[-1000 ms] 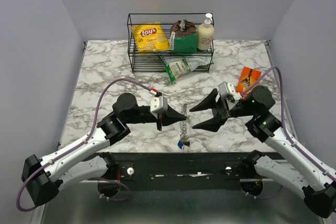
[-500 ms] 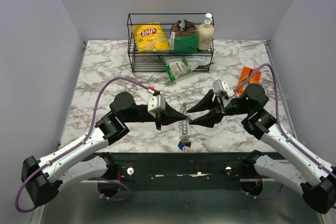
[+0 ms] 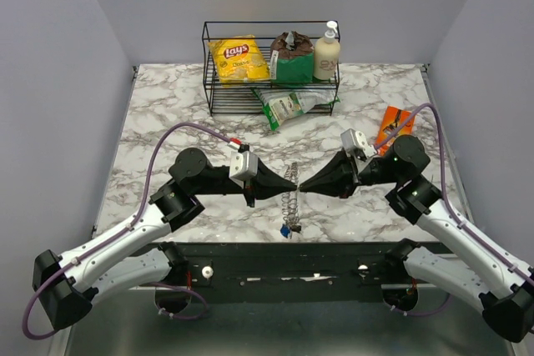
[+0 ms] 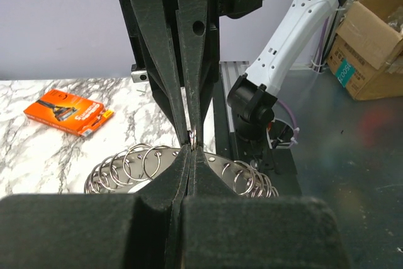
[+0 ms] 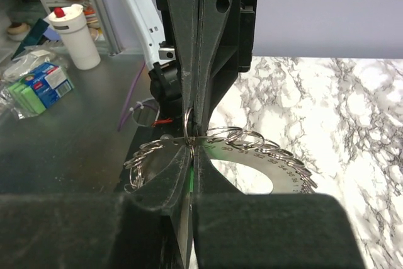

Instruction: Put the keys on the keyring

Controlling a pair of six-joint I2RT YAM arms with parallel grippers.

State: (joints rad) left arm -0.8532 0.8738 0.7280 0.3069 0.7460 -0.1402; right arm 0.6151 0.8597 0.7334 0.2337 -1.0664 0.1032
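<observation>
Left gripper (image 3: 280,190) and right gripper (image 3: 304,190) meet tip to tip near the front edge of the table (image 3: 167,114). Both are closed to a pinch on the keyring (image 3: 290,192), held between them. A blue key (image 3: 286,228) dangles at its near end. I cannot make out the other keys. I judge threading is in hand. My next move calls for parting a coil without losing either grip.

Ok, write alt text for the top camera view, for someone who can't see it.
Two robot arms meet over the middle of a marble table, the left gripper and right gripper both pinched shut on a silvery keyring between them. A stocked wire basket stands at the back, and an orange pack lies at the right.
</observation>
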